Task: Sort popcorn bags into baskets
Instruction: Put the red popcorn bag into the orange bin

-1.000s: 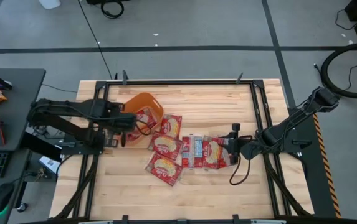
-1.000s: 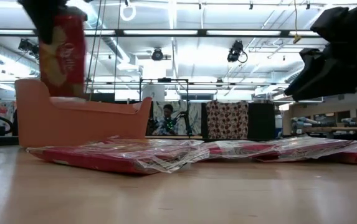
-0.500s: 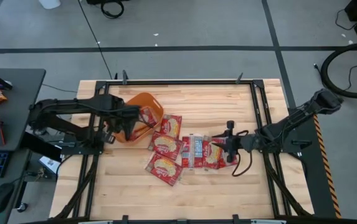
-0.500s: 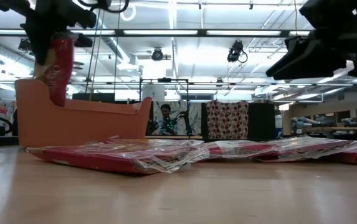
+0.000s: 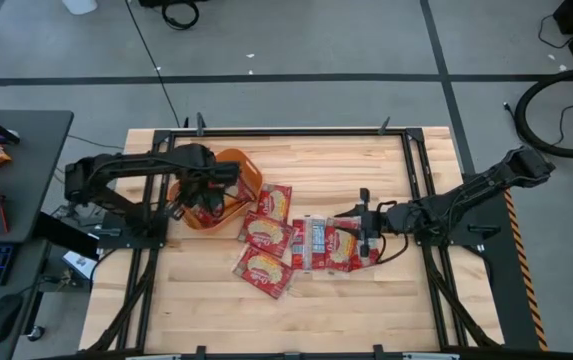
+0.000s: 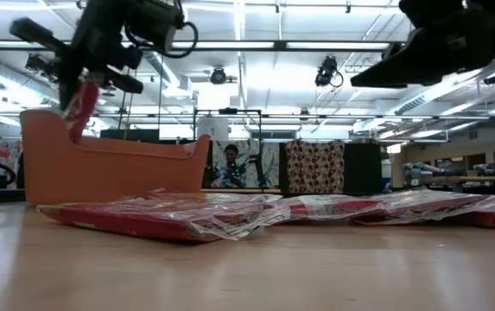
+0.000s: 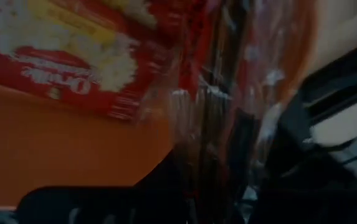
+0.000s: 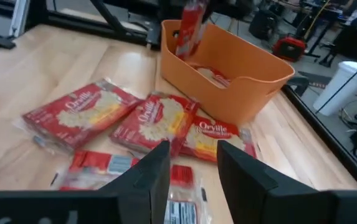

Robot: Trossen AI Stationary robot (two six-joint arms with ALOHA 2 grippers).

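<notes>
One orange basket [image 5: 234, 170] at the left rear of the wooden surface [image 5: 316, 290]. Left end effector [image 5: 204, 196] over it, closed on an upright popcorn bag [image 8: 191, 25] partly inside; another bag [image 8: 212, 76] lies flat within. Six bags [image 5: 266, 233] in a loose, overlapping row just right of the basket. Right end effector [image 8: 192, 167] open above that row's right end. Cables and black rails border the surface.

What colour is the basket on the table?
Orange. The basket shows best in the right wrist view.
</notes>
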